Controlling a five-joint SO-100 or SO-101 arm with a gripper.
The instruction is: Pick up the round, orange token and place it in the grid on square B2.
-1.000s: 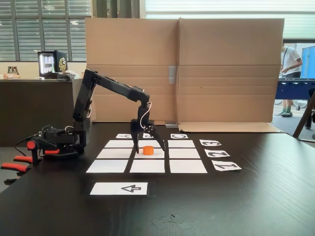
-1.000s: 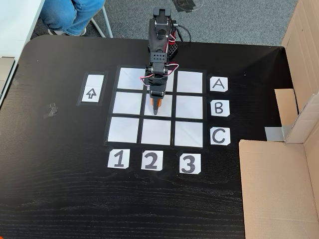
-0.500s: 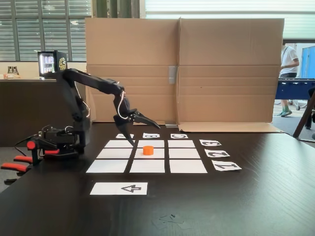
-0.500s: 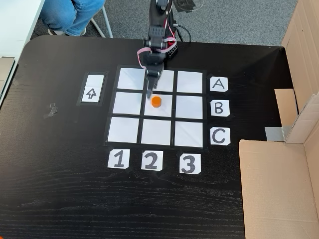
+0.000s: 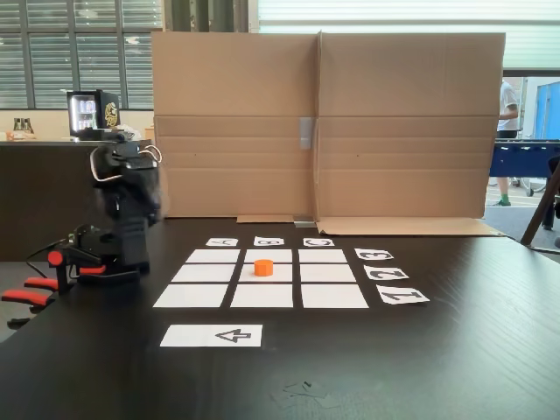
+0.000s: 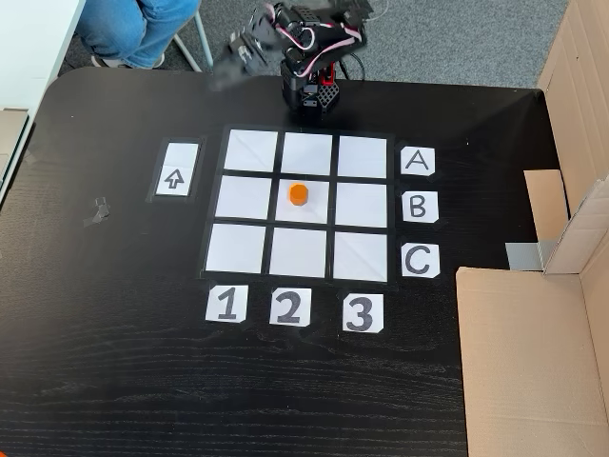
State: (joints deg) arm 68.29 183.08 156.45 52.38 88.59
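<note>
The orange token (image 5: 262, 267) (image 6: 299, 194) stands upright on square B2 (image 5: 284, 273) (image 6: 315, 212), the centre cell of the white paper grid (image 5: 191, 296) (image 6: 245, 198). It sits near that cell's middle and nothing touches it. The black arm (image 5: 127, 206) is folded back over its base at the table's edge, well away from the grid. Its gripper (image 6: 235, 57) is a motion-blurred smear beside the base in a fixed view. The blur hides how its jaws stand, and I see nothing orange in it.
Letter cards A, B, C (image 6: 419, 207) and number cards 1, 2, 3 (image 6: 288, 307) edge the grid. A white strip with a black arrow (image 6: 175, 172) lies beside it. Cardboard walls (image 5: 324, 127) stand along one table side. A seated person's legs (image 6: 133, 24) are beyond the table.
The gripper was around the token on the centre cell, then let go and lifted away. The arm has now swung back and folded over its base; the token stayed put.
</note>
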